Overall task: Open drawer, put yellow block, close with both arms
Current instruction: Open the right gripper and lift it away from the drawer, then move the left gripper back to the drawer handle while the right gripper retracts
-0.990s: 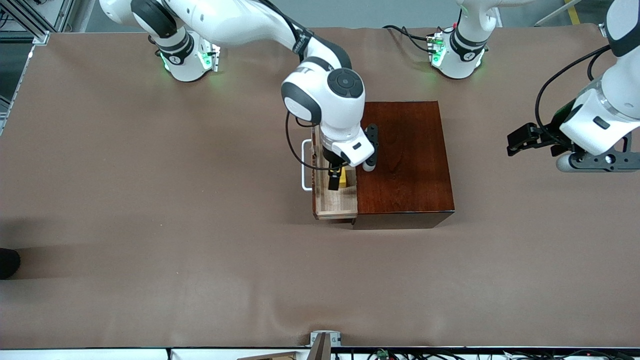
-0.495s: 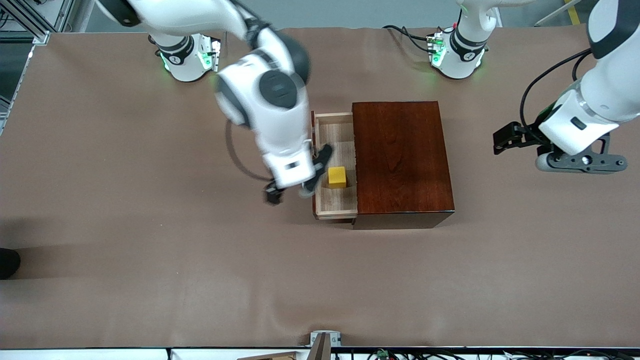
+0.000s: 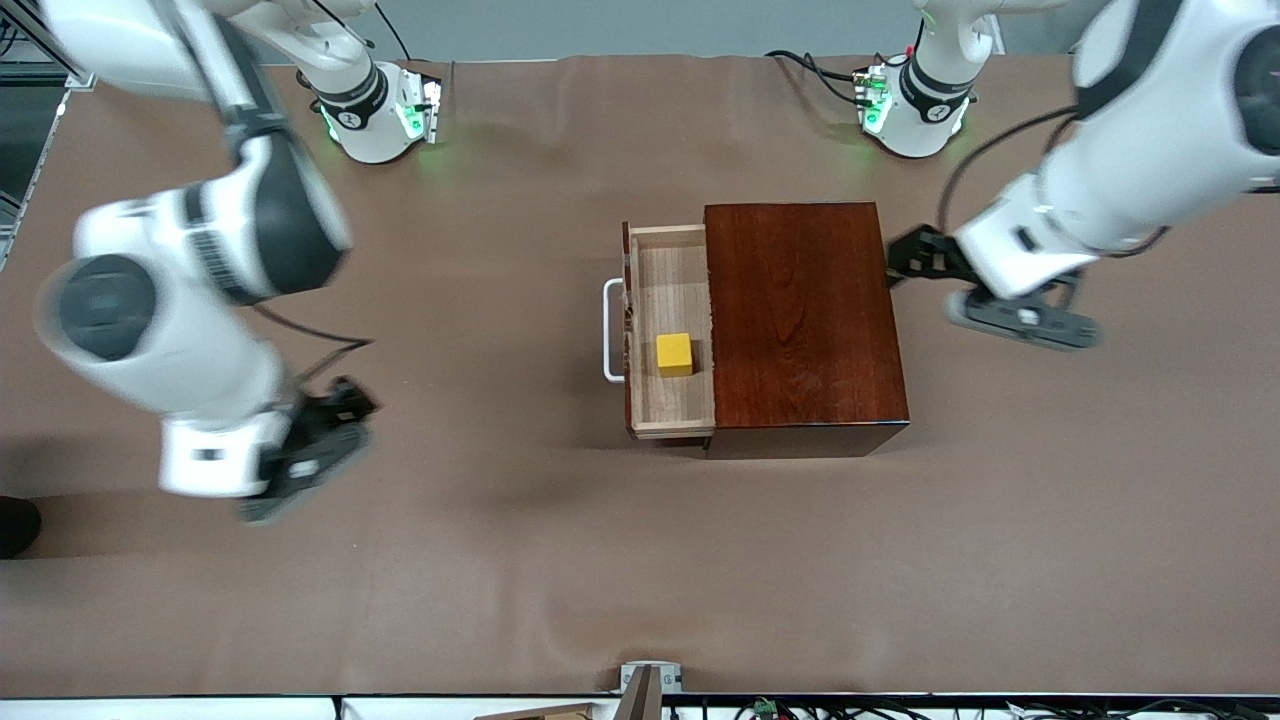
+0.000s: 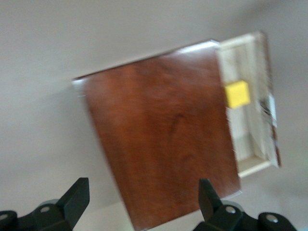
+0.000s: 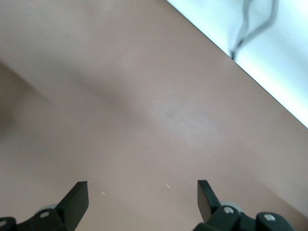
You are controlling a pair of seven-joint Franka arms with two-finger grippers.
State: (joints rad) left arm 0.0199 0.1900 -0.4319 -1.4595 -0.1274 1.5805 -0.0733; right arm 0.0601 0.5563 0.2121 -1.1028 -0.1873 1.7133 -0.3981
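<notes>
Block [image 3: 674, 354] is sat in the pulled-out drawer [image 3: 672, 400]. Right gripper [image 5: 143, 197] is held empty over bare table [image 3: 500, 560], fingers apart. Left gripper [image 4: 144, 199] is spread too, over the box [image 3: 805, 320] edge.

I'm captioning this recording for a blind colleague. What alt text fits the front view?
A yellow block sits in the open drawer of a reddish-brown wooden box on a brown table. The right claw, open and empty, hangs over bare table toward the right arm's end. The left claw, open, is beside the box at the left arm's end.
</notes>
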